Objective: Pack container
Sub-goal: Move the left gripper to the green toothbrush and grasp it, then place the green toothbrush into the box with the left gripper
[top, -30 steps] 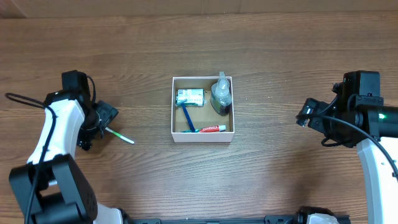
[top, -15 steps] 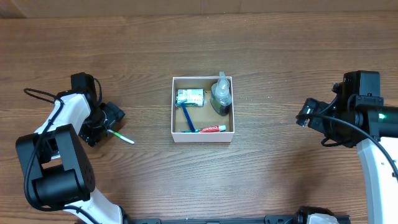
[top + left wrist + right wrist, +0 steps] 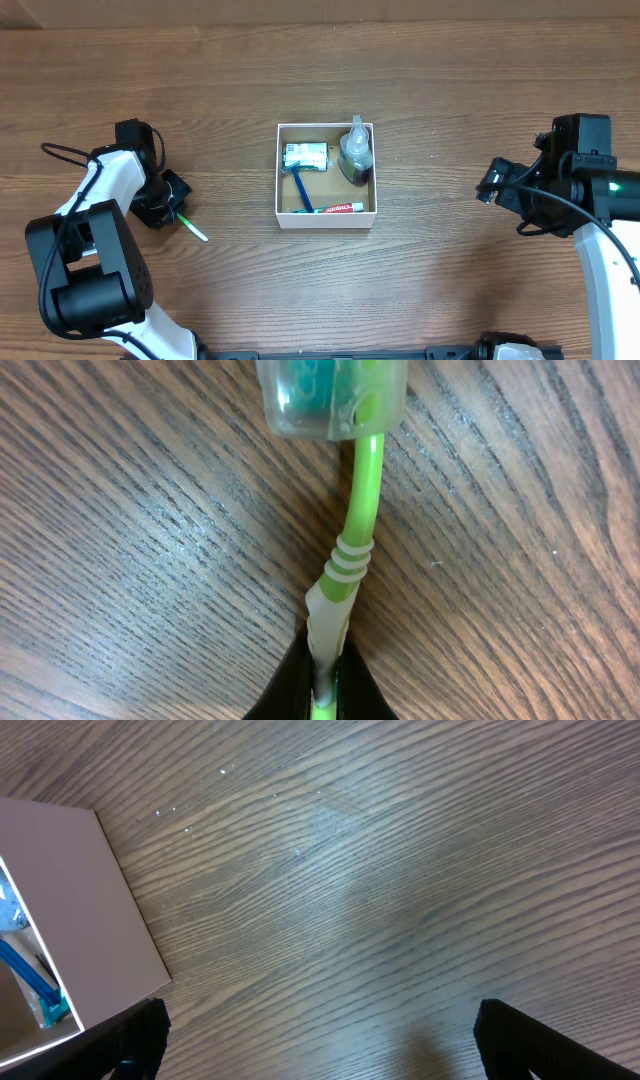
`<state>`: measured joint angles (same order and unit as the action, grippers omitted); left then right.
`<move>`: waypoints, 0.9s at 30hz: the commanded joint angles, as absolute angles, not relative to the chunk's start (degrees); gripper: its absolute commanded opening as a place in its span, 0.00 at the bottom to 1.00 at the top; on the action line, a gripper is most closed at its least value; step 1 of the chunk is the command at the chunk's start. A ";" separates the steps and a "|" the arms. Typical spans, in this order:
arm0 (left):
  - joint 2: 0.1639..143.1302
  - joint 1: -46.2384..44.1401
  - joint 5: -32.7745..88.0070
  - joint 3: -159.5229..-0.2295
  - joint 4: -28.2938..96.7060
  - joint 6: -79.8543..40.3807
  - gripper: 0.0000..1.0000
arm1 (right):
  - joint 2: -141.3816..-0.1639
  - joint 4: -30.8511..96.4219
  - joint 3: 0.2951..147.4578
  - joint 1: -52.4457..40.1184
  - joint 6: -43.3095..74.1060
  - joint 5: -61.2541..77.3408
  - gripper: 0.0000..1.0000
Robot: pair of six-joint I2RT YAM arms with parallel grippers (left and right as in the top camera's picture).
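The container point(image 3: 325, 220), a white-walled square box with a brown bottom, sits mid-table and holds a blue toothbrush point(image 3: 299, 189), a red-and-white tube point(image 3: 342, 207), a small bottle point(image 3: 355, 153) and a green-white packet point(image 3: 305, 155). Left of it, a green toothbrush point(image 3: 191, 227) lies on the wood. My left gripper point(image 3: 168, 205) is shut on its handle. In the left wrist view the green toothbrush point(image 3: 361, 480) runs up from my left gripper point(image 3: 323, 665) to its clear-capped head. My right gripper point(image 3: 490, 186) hangs open right of the box, nothing between its fingers point(image 3: 138, 1032).
The container's white outer wall point(image 3: 75, 910) fills the left of the right wrist view, with bare wood beyond it. A black cable point(image 3: 60, 152) loops beside the left arm. The right arm's body point(image 3: 590, 190) stands at the table's right edge.
My left gripper has closed on the green toothbrush's handle. The toothbrush has swung slightly, its free end now lower and nearer the arm. The right arm has not moved.
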<state>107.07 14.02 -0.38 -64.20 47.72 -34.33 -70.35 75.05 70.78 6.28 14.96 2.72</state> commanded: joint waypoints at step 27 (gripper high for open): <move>105.30 -28.49 -0.58 -91.15 55.66 -25.56 0.04 | -70.15 74.91 70.83 6.13 14.81 2.66 1.00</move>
